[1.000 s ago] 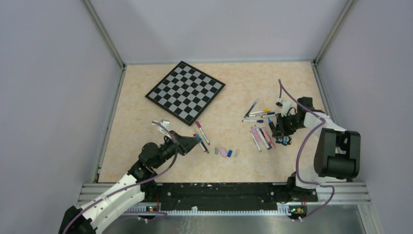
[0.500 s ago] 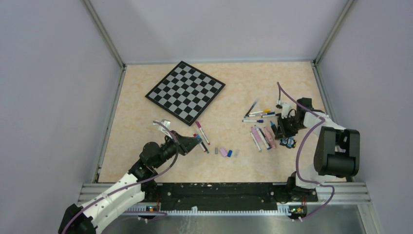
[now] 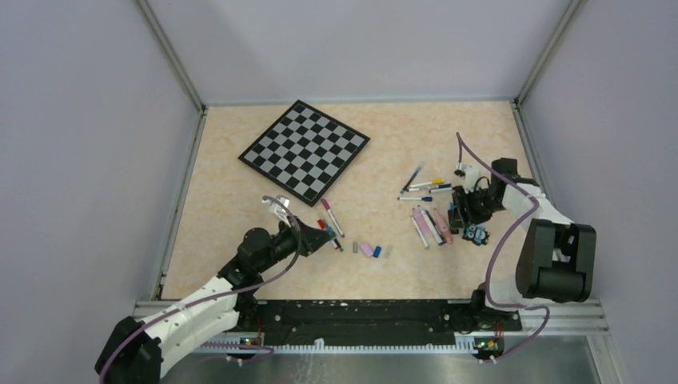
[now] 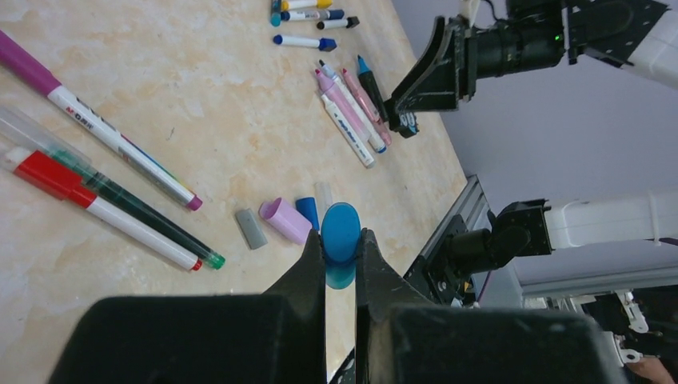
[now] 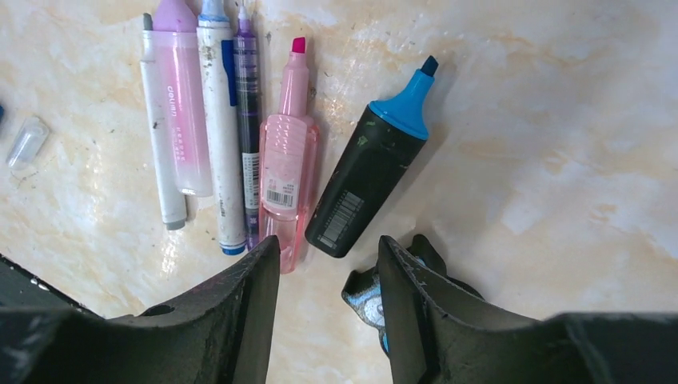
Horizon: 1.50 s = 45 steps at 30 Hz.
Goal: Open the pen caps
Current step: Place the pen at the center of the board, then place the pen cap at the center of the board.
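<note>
My left gripper (image 4: 341, 244) is shut on a round blue pen cap (image 4: 340, 230), held well above the table near the loose caps. Grey (image 4: 252, 228), lilac (image 4: 285, 219), blue (image 4: 307, 212) and clear (image 4: 324, 194) caps lie there. My right gripper (image 5: 329, 248) stands open low over the table with nothing between its fingers. Just ahead of the gap lies the butt end of an uncapped black highlighter (image 5: 364, 180) with a blue tip. Beside it lie an uncapped pink highlighter (image 5: 286, 160) and several other pens.
A small black-and-blue owl-like figure (image 5: 364, 294) sits against my right finger. Three thin pens (image 4: 104, 188) lie left of the loose caps. More capped pens (image 3: 424, 189) lie behind the right pile. The checkered board (image 3: 304, 150) is at the back left.
My right gripper's jaws have opened, leaving the black highlighter lying on the table. My left arm has shifted slightly forward, still holding the blue cap.
</note>
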Available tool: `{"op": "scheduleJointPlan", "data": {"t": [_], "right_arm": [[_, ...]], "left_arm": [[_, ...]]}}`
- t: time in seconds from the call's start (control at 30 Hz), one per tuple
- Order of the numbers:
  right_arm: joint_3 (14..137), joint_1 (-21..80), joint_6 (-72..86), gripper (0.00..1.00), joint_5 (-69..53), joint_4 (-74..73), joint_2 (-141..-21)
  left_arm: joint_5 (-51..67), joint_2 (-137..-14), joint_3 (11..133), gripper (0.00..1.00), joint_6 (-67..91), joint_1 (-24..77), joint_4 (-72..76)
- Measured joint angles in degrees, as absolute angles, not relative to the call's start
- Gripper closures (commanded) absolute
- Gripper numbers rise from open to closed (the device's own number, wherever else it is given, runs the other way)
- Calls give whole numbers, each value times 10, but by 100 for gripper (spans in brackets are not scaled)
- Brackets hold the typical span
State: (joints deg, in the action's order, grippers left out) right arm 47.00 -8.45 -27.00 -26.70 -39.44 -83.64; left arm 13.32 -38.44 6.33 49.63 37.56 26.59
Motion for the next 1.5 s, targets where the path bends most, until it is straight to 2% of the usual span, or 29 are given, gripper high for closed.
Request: {"op": "scheduleJointPlan", "data": {"t": [0.13,0.3,0.53,0.77,1.03,1.33,1.5], "right_arm": [[470,-91,-275,52,-272,-390,-792],[467,-93,-303,51,-315,-374,-717],[423,-93,-332,52,-390,-327,-599],[423,-93,-335,52,-406,-322,-605],[423,-93,-335,52,-406,-322,-607],[423,-93,-335,52,-406,-322,-611],[423,-93,-335,52,-405,-322,-613]], "left_arm": [[150,-415,75,97,496,376,256],[156,-483,145,100,492,379,177],[103,-636,288,93,478,440,64],[42,-842,456,89,460,553,-18],[38,-1009,599,82,425,615,-63],[40,-1068,671,65,396,622,-99],[40,-1074,680,60,387,622,-115]]}}
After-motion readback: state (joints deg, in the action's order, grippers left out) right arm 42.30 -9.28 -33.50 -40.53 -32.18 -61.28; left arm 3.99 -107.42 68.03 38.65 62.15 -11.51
